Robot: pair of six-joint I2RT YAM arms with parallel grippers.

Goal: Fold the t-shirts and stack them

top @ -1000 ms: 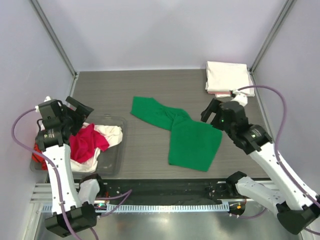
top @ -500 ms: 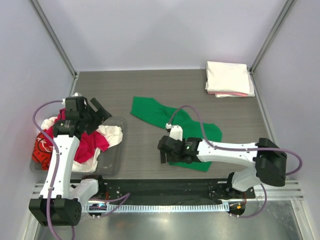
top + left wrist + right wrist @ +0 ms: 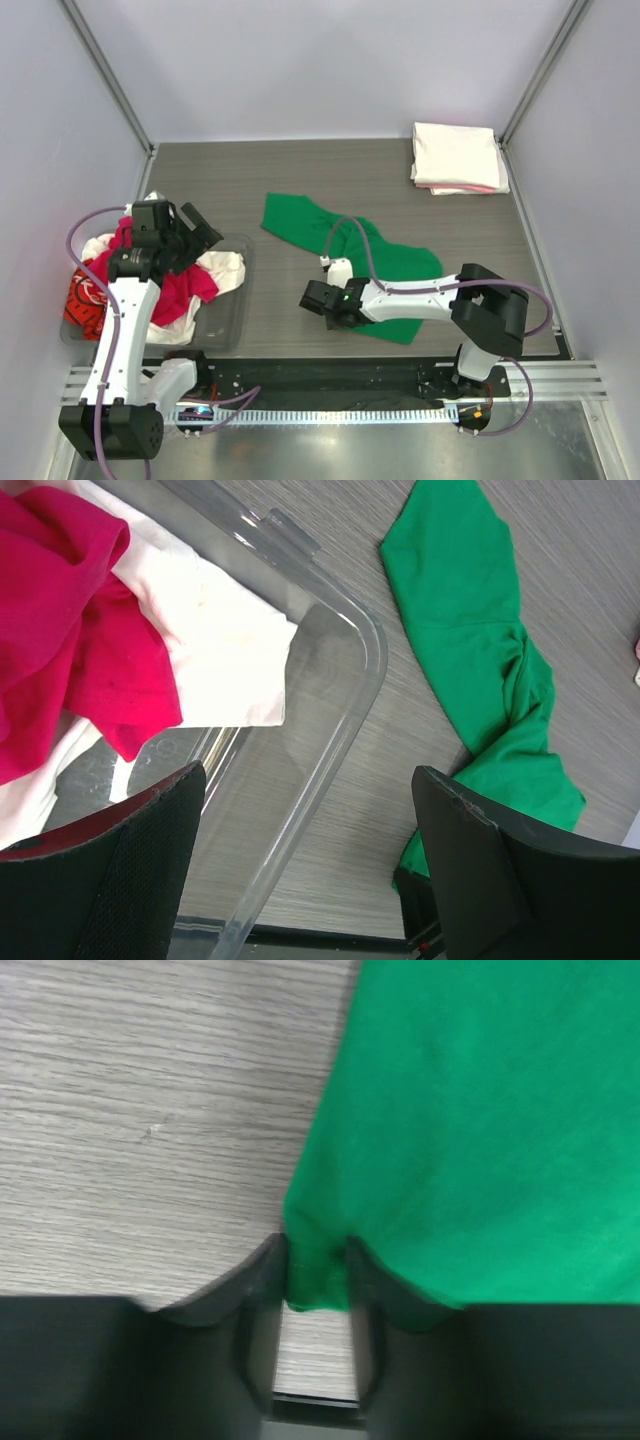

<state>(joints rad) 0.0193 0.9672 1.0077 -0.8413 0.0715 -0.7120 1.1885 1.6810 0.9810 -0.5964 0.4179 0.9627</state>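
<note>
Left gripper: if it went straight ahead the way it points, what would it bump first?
The left gripper would probably hit the clear bin at its rim, beside the white t-shirt; depth is unclear.

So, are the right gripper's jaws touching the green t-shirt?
Touching. The right wrist view shows the green t-shirt's edge bunched between the right gripper's jaws, with fabric pressed against both.

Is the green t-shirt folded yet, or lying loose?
Not folded: the bright green cotton t-shirt lies twisted and rumpled on the grey wood-grain table, one edge pinched in the right claw.
</note>
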